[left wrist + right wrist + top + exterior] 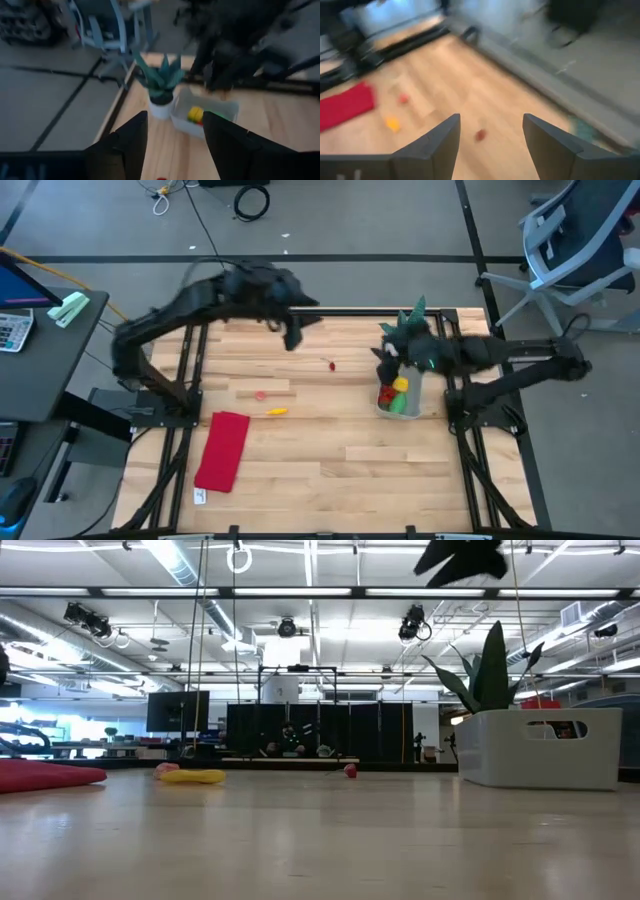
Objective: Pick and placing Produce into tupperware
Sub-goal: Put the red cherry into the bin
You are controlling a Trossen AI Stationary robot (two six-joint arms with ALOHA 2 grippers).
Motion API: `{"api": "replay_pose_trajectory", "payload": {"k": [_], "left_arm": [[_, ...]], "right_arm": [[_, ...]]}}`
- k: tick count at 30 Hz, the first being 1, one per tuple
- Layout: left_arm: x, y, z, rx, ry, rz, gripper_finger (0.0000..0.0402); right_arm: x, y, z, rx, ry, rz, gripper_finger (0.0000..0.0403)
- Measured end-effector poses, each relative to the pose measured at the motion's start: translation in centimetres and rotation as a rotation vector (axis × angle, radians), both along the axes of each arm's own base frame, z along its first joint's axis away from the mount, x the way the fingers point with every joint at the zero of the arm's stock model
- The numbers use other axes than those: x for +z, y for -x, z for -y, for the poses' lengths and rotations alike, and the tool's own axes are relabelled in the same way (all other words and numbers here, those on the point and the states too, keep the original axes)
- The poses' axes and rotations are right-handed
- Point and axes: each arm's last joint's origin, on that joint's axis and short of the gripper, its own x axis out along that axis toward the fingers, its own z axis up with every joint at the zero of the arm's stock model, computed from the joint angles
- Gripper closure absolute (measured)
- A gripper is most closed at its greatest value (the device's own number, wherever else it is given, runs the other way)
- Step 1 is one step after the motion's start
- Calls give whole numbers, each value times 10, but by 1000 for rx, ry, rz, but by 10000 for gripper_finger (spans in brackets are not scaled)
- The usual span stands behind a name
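We found both claws spread and empty: the left gripper (291,338) upper centre near a red piece (331,364), the right gripper (386,360) above the tupperware (399,408), apparently after releasing produce.

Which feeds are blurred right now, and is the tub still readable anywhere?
High view: left arm smeared by motion, tupperware readable. Left wrist view: soft but usable, yellow piece visible in the tub. Right wrist view: heavily blurred, the loose produce just blobs. Low view: sharp, ceiling lights bright.
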Motion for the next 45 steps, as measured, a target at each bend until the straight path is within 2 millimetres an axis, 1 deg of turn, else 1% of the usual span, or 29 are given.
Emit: {"api": "replay_pose_trajectory", "payload": {"k": [3,6,8,10,13,18,20,24,29,33,38,45], "left_arm": [[21,26,7,2,-18,79,211],[36,46,12,2,-35,143,215],[44,56,15,2,-46,186,216],[51,67,17,3,-55,215,213],[59,80,21,-4,-95,249,209],[66,90,23,-22,-178,273,210],[67,93,24,-28,-203,269,214],[67,92,24,-39,-249,259,215],[67,92,23,-18,-271,247,208],[67,93,22,2,-332,220,210],[66,93,22,11,-335,212,215],[65,93,22,13,-333,204,212]], "right_arm": [[-8,-18,26,147,-115,-10,182],[-24,-45,42,215,-104,-35,187],[-41,-61,53,237,-86,-99,191],[-64,-75,62,253,-103,-184,192],[-97,-91,75,258,-142,-295,192],[-142,-111,97,212,-187,-380,193],[-157,-116,106,194,-198,-390,193],[-179,-124,120,210,-246,-362,192],[-194,-129,127,216,-291,-345,193],[-199,-132,126,222,-320,-339,193],[-210,-135,123,224,-333,-356,193],[-219,-139,119,229,-325,-366,193]]}}
